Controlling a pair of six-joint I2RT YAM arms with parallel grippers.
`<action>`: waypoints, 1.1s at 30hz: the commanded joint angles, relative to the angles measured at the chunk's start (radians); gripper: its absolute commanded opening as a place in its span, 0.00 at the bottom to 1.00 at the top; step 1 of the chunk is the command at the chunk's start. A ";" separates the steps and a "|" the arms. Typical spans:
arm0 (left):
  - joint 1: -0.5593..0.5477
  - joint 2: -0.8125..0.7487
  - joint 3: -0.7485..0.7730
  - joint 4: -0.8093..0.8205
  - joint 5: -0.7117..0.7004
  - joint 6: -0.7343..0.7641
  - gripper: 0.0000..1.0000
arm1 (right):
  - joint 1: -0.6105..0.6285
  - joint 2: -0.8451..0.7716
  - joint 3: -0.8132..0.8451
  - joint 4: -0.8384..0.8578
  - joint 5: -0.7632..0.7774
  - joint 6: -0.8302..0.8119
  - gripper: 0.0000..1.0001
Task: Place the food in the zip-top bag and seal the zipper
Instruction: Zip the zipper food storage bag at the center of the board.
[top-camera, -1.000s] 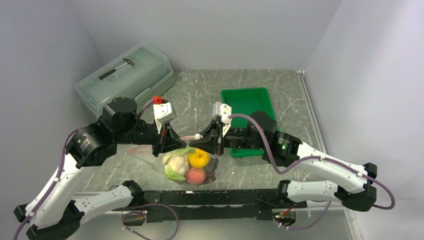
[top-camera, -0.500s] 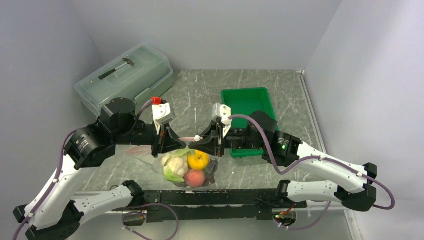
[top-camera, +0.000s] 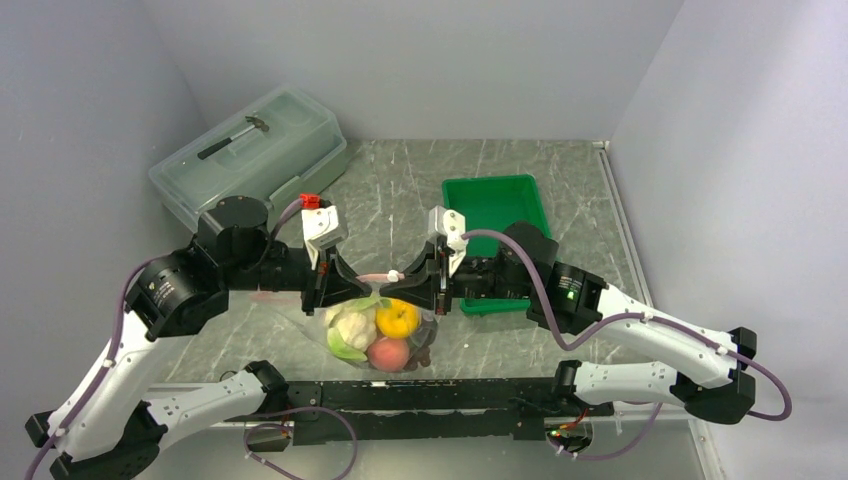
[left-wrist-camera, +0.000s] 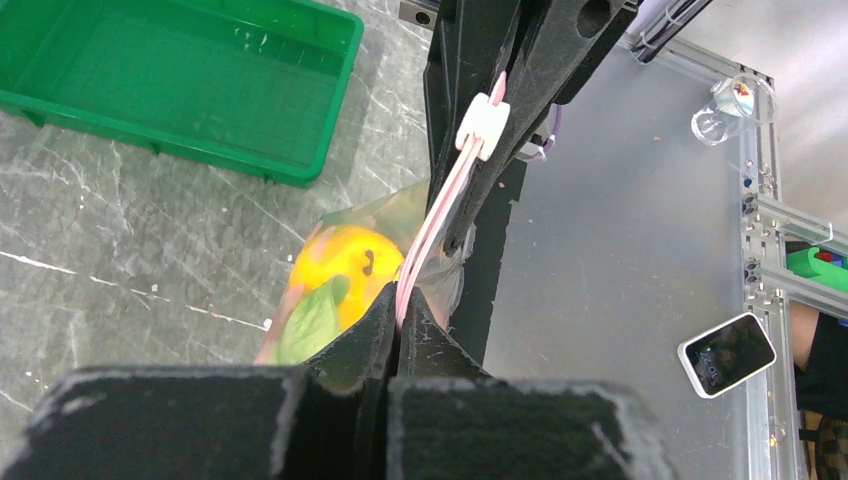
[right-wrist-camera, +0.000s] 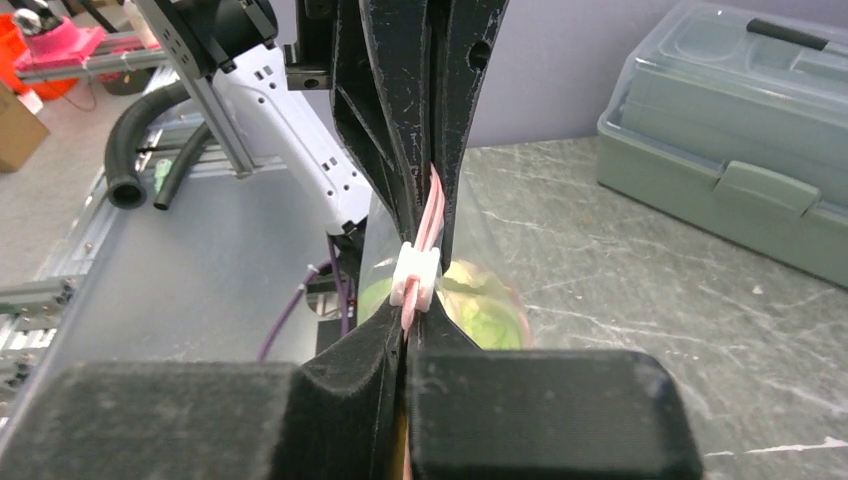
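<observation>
Overhead view first: left gripper (top-camera: 350, 289) and right gripper (top-camera: 417, 285) meet almost tip to tip, and I see the zipper (top-camera: 373, 277) stretched between them. The zip-top bag (top-camera: 345, 345) hangs from that strip under both tools, and through it I make out the cauliflower (top-camera: 352, 325), yellow pepper and peach (top-camera: 390, 352). A white slider (top-camera: 396, 273) sits on the strip just ahead of the right fingertips. The green tray (top-camera: 490, 182) lies behind the right gripper, and the lidded box (top-camera: 250, 150) is well off behind the left one. On the left wrist camera my fingers are pressed together, pinching the pink zipper (left-wrist-camera: 432, 235) at their very tips. It runs straight ahead to the slider (left-wrist-camera: 482, 128), and the right gripper (left-wrist-camera: 487, 150) closes around it just past there. The yellow pepper shows through the plastic just left of my tips. On the right wrist camera the fingers pinch the zipper (right-wrist-camera: 430, 205) too, with the slider (right-wrist-camera: 417, 275) touching their tips. Straight ahead, the left gripper (right-wrist-camera: 428, 190) clamps the far end.
</observation>
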 joint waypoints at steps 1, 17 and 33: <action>0.002 -0.015 0.054 0.105 0.020 0.002 0.00 | 0.000 -0.005 0.022 0.018 -0.041 -0.005 0.00; 0.003 -0.024 0.018 0.115 0.032 -0.004 0.23 | 0.000 0.005 0.089 -0.103 -0.021 -0.042 0.00; 0.003 -0.012 -0.037 0.228 0.147 -0.022 0.69 | 0.001 0.046 0.180 -0.224 -0.101 -0.037 0.00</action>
